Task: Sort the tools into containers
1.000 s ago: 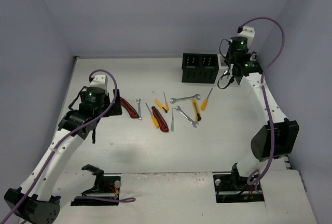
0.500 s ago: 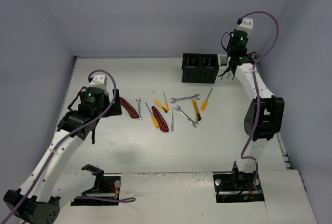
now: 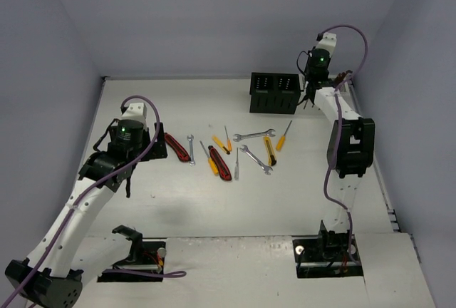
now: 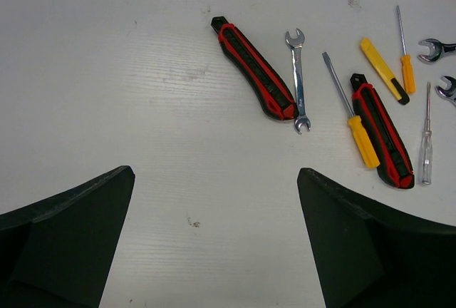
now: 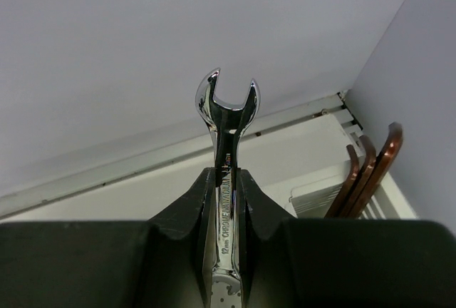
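Observation:
Several tools lie mid-table: a red-black knife [image 3: 173, 147] [image 4: 253, 69], a small silver wrench [image 3: 191, 150] [image 4: 298, 80], an orange screwdriver [image 4: 353, 122], a second red-black knife [image 3: 220, 163] [image 4: 383, 130] and a yellow knife [image 3: 269, 150]. My left gripper [image 4: 216, 172] [image 3: 157, 140] hovers open over bare table, left of these tools. My right gripper [image 5: 226, 172] [image 3: 311, 98] is shut on a silver wrench [image 5: 228, 108], held high by the right end of the black container [image 3: 273, 93]. A white container [image 5: 313, 195] shows low on the right, with brown rods [image 5: 370, 169] standing in it.
Two more wrenches [image 3: 254, 135] [image 3: 255, 159] and an orange screwdriver [image 3: 283, 137] lie in front of the black container. The back wall and right wall [image 5: 420, 108] are close to the right gripper. The right arm's elbow [image 3: 349, 144] stands over the table's right side.
The right arm has swung down and toward the back wall, carrying the wrench. The left arm has not moved.

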